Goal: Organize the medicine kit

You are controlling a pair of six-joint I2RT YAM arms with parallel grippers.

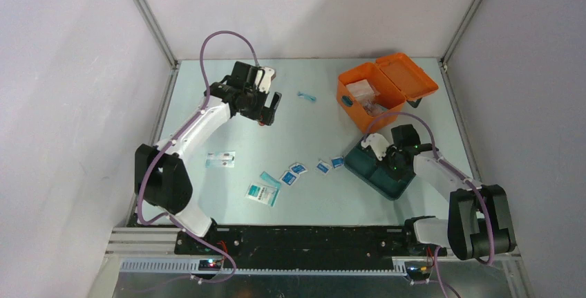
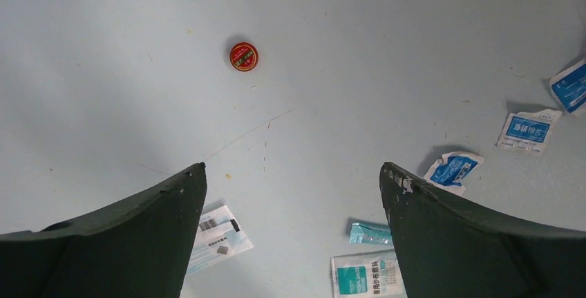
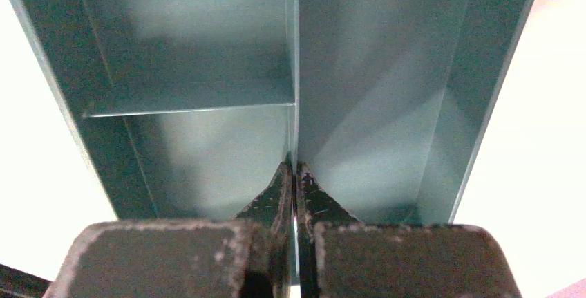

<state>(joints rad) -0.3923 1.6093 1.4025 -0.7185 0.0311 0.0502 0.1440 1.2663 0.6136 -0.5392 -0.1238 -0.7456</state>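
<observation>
The medicine kit's orange case (image 1: 359, 101) stands at the back right with its lid (image 1: 409, 77) open and clear packets inside. Its dark teal divided tray (image 1: 373, 172) lies out on the table in front of the case. My right gripper (image 1: 388, 157) is down inside the tray. In the right wrist view the tray (image 3: 207, 49) fills the frame, and the right gripper (image 3: 294, 166) is shut on its thin middle divider wall. My left gripper (image 1: 269, 110) hangs open over the back left of the table. In the left wrist view the left gripper (image 2: 292, 177) holds nothing.
A small red round tin (image 2: 244, 57) lies under the left gripper. Blue-white sachets (image 1: 297, 169) (image 2: 528, 130) sit mid-table. Flat packets (image 1: 263, 193) (image 1: 220, 160) (image 2: 214, 232) lie nearer the front left. A small blue item (image 1: 306, 96) lies near the back.
</observation>
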